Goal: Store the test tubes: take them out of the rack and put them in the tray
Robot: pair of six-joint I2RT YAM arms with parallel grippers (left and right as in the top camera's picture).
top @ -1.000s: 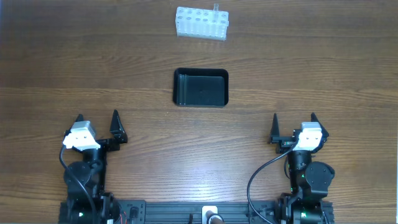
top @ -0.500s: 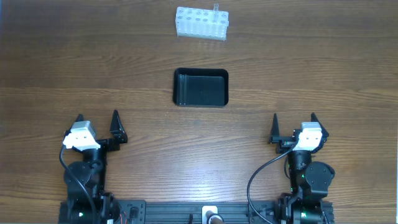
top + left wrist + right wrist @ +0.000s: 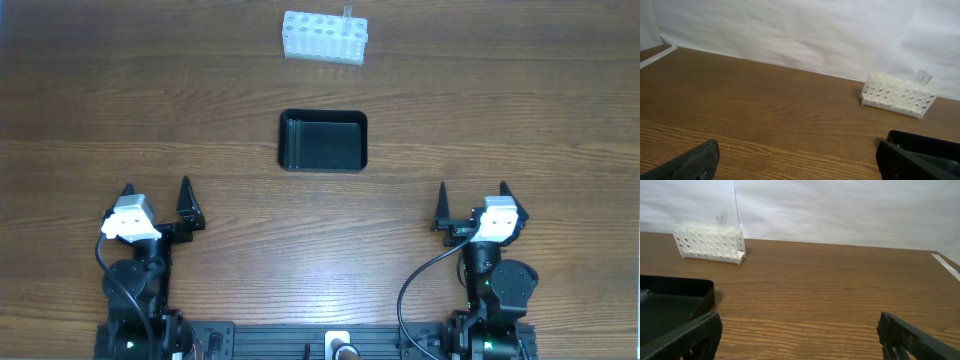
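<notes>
White perforated plastic rack [image 3: 324, 37] | clear tube [image 3: 348, 13] upright inside | black rectangular plastic tray [image 3: 284, 141] | left end effector [image 3: 157, 185] fingers apart | right end effector [image 3: 472, 186] fingers apart

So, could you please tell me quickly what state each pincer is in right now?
Left pincer: open, holding nothing.
Right pincer: open, holding nothing.

Tray [image 3: 708, 298] cut by frame edge; rack [image 3: 324, 37] tube count unclear.
</notes>
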